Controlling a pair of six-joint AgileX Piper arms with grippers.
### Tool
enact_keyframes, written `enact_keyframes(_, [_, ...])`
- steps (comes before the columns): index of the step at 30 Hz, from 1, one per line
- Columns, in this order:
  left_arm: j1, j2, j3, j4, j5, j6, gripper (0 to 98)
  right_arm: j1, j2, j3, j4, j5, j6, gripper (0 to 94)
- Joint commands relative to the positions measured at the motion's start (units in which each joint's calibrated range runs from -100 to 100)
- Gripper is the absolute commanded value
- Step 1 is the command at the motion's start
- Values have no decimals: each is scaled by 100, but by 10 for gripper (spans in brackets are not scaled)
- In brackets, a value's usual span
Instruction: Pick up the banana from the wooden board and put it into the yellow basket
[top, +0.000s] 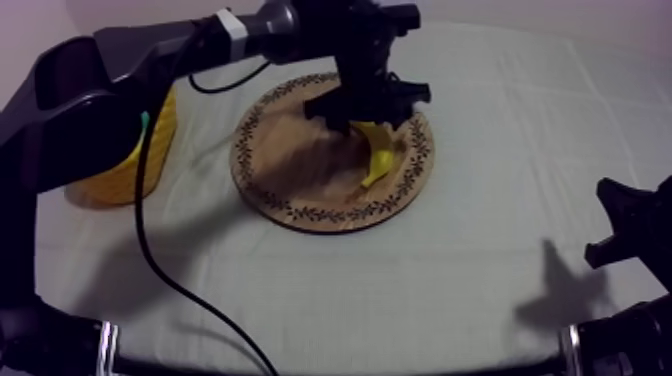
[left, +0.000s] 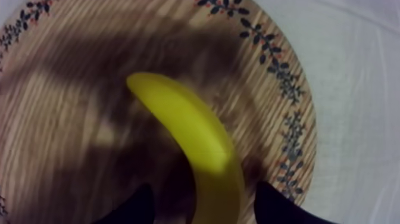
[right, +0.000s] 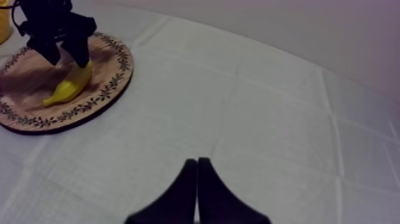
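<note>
While my left claw (top: 366, 118) hangs over the banana (top: 378, 158), top view first. My left arm (top: 150, 50) comes in from the upper left of the frame. The banana lies on the right half of the wooden board (top: 290, 175), mid-frame. The yellow basket (top: 120, 170) sits at the left edge, well apart from the board and partly under the arm. Its inside is hidden, so I cannot tell what it holds. The board carries the banana and nothing else that I see. My right claw (top: 625, 225) sits low at the right edge, off the task.

Left wrist view: the fingers (left: 134, 208) are apart, one each side of the banana (left: 190, 137). The claw is released, not clamped. A gap shows at one finger and the other is just beside the peel. Step in hand, as I judge it, is the grasp. To do it well, go down until the pads flank the thick middle and keep the jaws square across the curve. Close gently, since the smooth skin may slip or roll. Then lift straight up before swinging toward the basket.

Right wrist view: my right claw's fingers (right: 187, 190) lie together as a narrow wedge, clenched on nothing, over bare cloth (right: 268, 119). Far off, the left claw stands at the banana (right: 68, 86) on the board (right: 107, 83).
</note>
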Motion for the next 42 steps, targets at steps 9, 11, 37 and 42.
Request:
enact_keyframes(9, [62,443,-456,40,-40,1,609,0,0,-3,2,-3,0,3])
enact_keyframes(11, [57,517,-534,43,-33,-9,606,0,0,-3,2,-3,0,3])
enact_keyframes(37, [-106,729,-631,86,-297,-445,328,0,0,-3,2,-3,0,3])
enact_keyframes(42, [-151,700,-612,96,-394,-515,273,0,0,-3,2,-3,0,3])
